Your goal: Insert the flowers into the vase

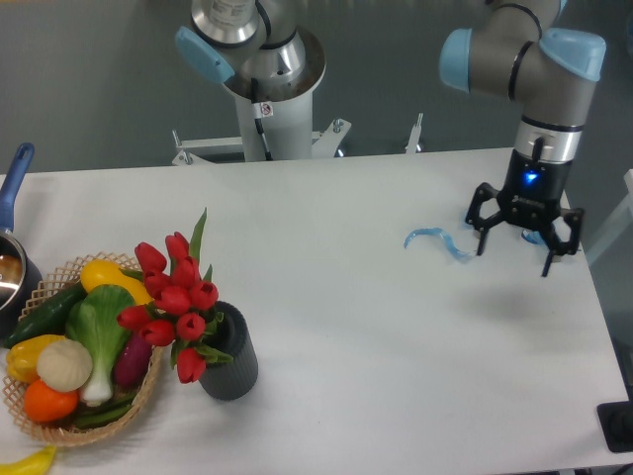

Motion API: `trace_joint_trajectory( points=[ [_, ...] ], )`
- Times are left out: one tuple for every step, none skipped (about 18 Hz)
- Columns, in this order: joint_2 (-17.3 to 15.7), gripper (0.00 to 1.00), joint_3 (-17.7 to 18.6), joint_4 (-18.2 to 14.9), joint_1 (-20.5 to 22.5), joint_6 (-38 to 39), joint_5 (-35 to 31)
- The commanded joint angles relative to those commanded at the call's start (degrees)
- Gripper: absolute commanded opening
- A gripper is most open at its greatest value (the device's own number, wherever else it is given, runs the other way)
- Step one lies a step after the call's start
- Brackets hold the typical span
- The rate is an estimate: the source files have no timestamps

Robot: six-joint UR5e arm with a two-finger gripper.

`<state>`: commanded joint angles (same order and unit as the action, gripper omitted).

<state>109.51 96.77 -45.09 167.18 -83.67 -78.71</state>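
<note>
The flowers point(175, 300), a bunch of red tulips with green leaves, stand with their stems inside the vase point(231, 357), a short dark cylinder at the front left of the table. The blooms lean left, over the basket's edge. My gripper point(515, 247) hangs far off at the right side of the table, pointing down. Its fingers are spread open and hold nothing.
A wicker basket point(47, 427) of vegetables sits just left of the vase. A blue-handled pot point(14, 262) stands at the left edge. A blue ribbon scrap point(436, 241) lies left of my gripper. The robot base point(267, 89) rises behind the table.
</note>
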Motion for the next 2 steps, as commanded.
trace_joint_trajectory(
  points=[
    [-0.35, 1.0, 0.35, 0.0, -0.53, 0.26, -3.96],
    [-0.44, 1.0, 0.53, -0.09, -0.54, 0.61, -6.69]
  ],
)
